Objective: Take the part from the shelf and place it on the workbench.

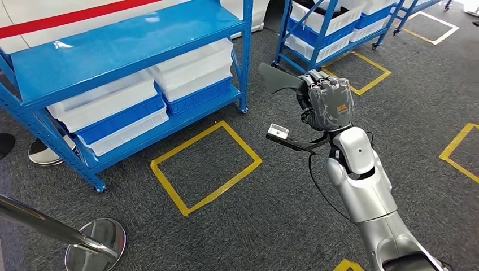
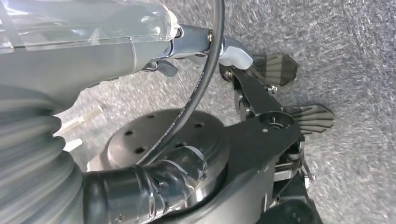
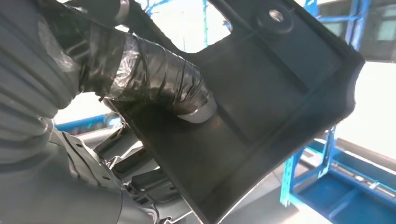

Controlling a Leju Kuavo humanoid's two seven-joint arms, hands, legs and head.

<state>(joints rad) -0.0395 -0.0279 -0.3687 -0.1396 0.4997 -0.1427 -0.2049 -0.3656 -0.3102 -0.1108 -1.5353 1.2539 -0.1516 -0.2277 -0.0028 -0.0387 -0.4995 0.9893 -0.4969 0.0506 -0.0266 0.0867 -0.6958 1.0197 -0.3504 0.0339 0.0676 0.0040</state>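
Head view is showing you the right hand [image 1: 326, 101] lifted up over the grey carpet [image 1: 265, 214], out in front of the robot. Its fingers are closing tight around a dark part [image 1: 278, 78], a flat piece of black plastic. The part is sticking out from the hand toward the blue shelf [image 1: 113, 53], and it is hanging in the air, touching nothing but the hand. It is sitting apart from the shelf, over the floor and beside a yellow tape square [image 1: 206, 167].

The blue shelf is standing on your left, with white and blue bins [image 1: 107, 110] stacked on its lower level. A second blue shelf [image 1: 333, 28] with more bins is standing farther back. A shiny round post base [image 1: 96, 245] is resting on the carpet near the bottom corner.

Right wrist view is looking at the part [image 3: 261, 107] from very close. You are seeing raised ridges on its dark face and the thick taped thumb [image 3: 154, 79] pressing against it.

Left wrist view is pointing down at the carpet [image 2: 355, 56]. You can tell there that the left hand's fingers are apart.
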